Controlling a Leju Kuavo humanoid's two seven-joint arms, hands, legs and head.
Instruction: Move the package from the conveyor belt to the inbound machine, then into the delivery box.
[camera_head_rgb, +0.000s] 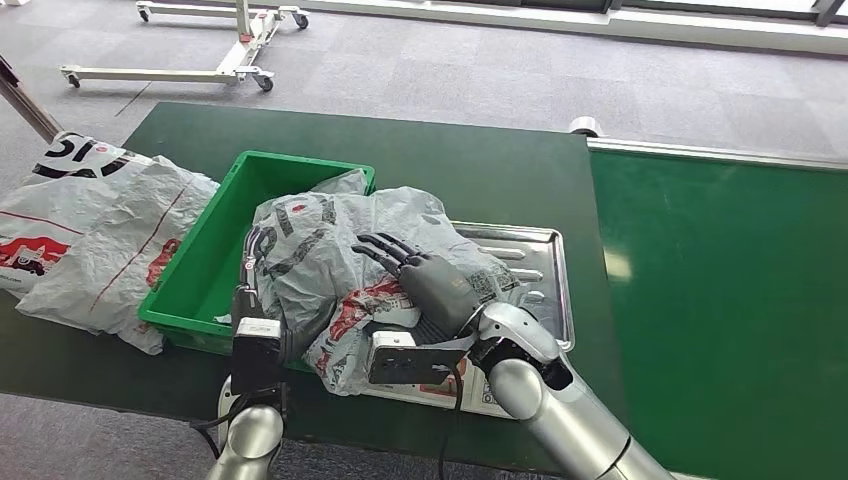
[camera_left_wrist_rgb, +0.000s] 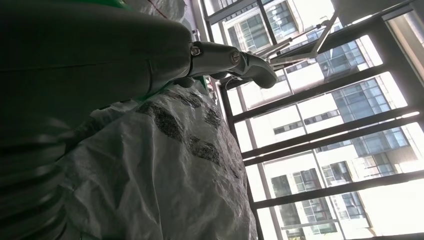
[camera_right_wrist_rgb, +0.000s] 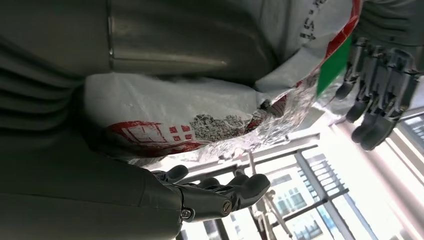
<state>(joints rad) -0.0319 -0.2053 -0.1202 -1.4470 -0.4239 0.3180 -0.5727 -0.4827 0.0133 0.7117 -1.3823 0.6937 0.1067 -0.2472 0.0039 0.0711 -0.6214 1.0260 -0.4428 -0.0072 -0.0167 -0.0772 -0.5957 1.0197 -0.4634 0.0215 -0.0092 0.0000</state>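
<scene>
- I am holding the crumpled grey plastic mailer package with red and black print (camera_head_rgb: 335, 265) between both robot hands, with the package partly over the steel tray and partly over the bin's near right corner.
- The right robot hand (camera_head_rgb: 425, 280) is lying across the top right of the package with its fingers extended and slightly apart, pressing on the plastic rather than closing round it.
- The left robot hand (camera_head_rgb: 252, 275) is pressing against the package's left side; I cannot tell whether its fingers are wrapping anything.
- To do this well, I am judging that both hands should keep squeezing inward evenly while lifting, since the slack film could slip or sag.
- The flat silver metal tray (camera_head_rgb: 545, 265) is sitting on the dark green counter (camera_head_rgb: 480, 160), carrying the package's right part.
- The green plastic rectangular bin (camera_head_rgb: 215, 265) is looking mostly bare inside, with the package drooping over its rim.
- Left of the bin, two more grey printed mailer bags (camera_head_rgb: 95, 235) are lying on the counter.
- The bright green conveyor belt (camera_head_rgb: 720, 300) is running along the right.
</scene>
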